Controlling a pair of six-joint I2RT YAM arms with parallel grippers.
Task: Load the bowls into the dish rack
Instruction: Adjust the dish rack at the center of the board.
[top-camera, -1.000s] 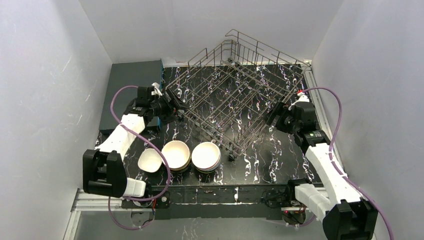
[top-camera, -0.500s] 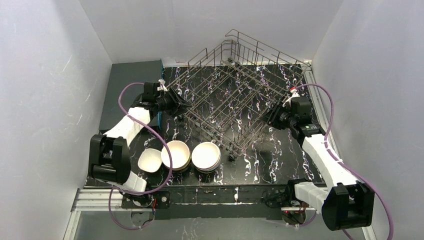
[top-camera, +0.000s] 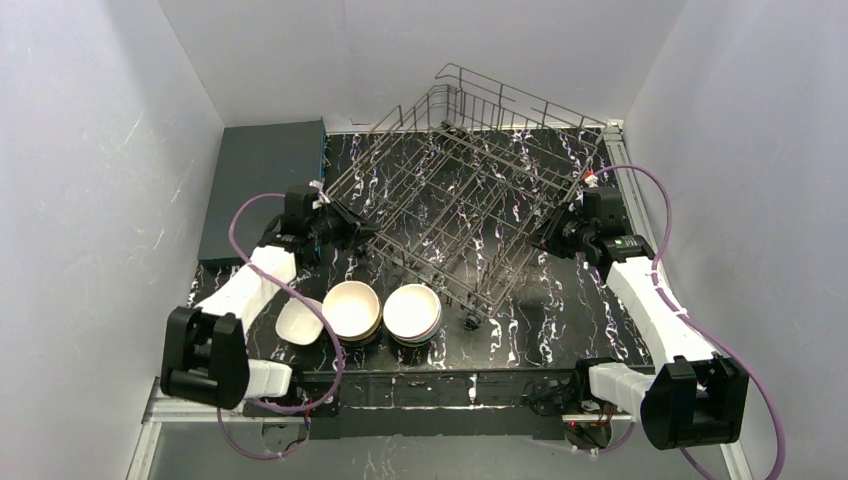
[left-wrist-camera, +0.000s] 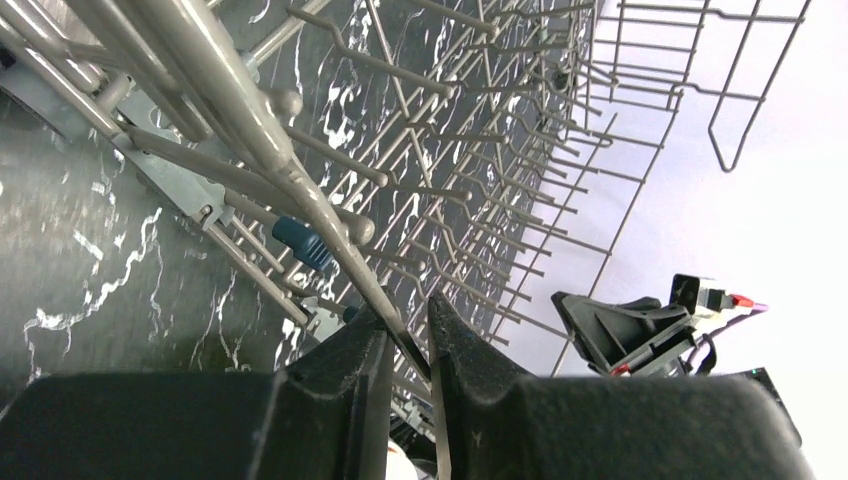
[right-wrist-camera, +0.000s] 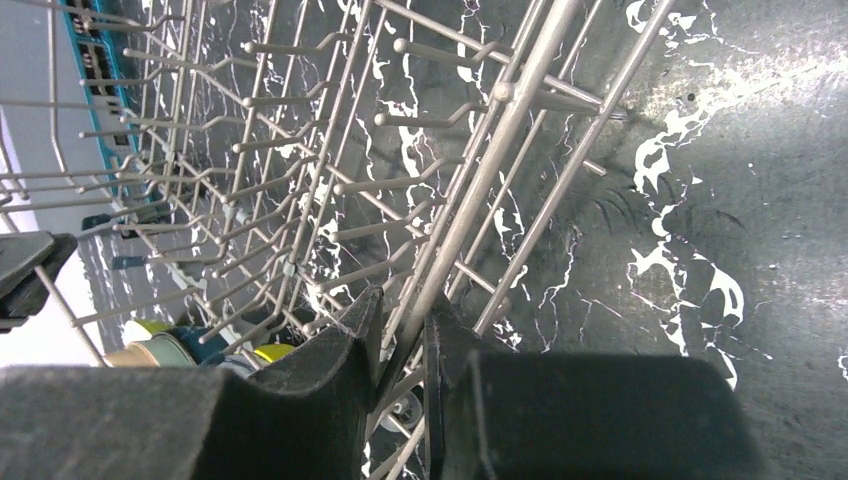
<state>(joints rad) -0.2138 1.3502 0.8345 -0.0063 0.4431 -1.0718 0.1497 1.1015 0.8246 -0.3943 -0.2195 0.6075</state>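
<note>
- Both arms are on the dish rack (top-camera: 470, 190) instead of the bowls (top-camera: 352, 308). My guess is they're repositioning the rack first so the bowls are easier to load.
- The rack sits in the middle to upper part of the overhead view, turned like a diamond, with one corner pointing down toward the arms. It looks a bit tipped, but I can't tell if it's actually off the table (top-camera: 560, 320).
- The left gripper (left-wrist-camera: 408, 335) is at the rack's left corner. Its jaws are narrow and pinched on one thin rim wire that runs straight between the fingers.
- The right gripper (right-wrist-camera: 403, 325) is partway along the rack's right side. Its jaws are also nearly closed, with a thicker frame wire clamped between the pads.
- Grabbing opposite sides makes sense to me. A big floppy wire basket would probably swing or twist if held from one side only.
- The bowls are at the lower centre-left of the overhead shot: two stacks side by side and a single white one just left of them, near the rack's bottom corner but apart from it. None are in the rack yet.
- The dark grey slab (top-camera: 255, 190) is at the upper left, with nothing touching it.
</note>
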